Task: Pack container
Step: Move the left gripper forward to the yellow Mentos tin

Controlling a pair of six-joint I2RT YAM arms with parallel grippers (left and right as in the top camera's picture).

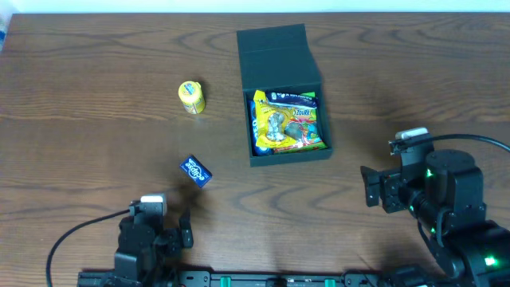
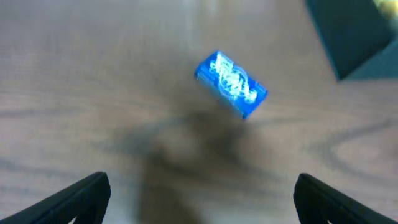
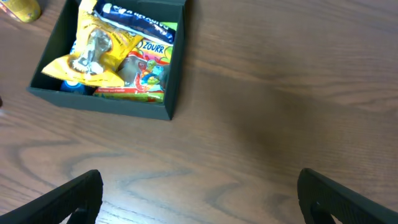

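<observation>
The dark teal-green container [image 1: 283, 157] stands open at the table's middle, its flap lid [image 1: 275, 52] folded back; it also shows in the right wrist view [image 3: 112, 106]. Colourful snack packets [image 1: 288, 119] lie inside it. A small blue packet [image 1: 196, 171] lies on the table left of the container, and shows in the left wrist view [image 2: 231, 84]. A yellow can [image 1: 191, 96] lies farther back left. My left gripper [image 2: 199, 199] is open and empty, near the front edge, short of the blue packet. My right gripper [image 3: 199, 196] is open and empty, right of the container.
The wooden table [image 1: 96, 119] spreads all round. A corner of the container [image 2: 354, 37] shows at the top right of the left wrist view. The yellow can peeks into the right wrist view's top left corner [image 3: 22, 9]. Cables trail from both arms at the front.
</observation>
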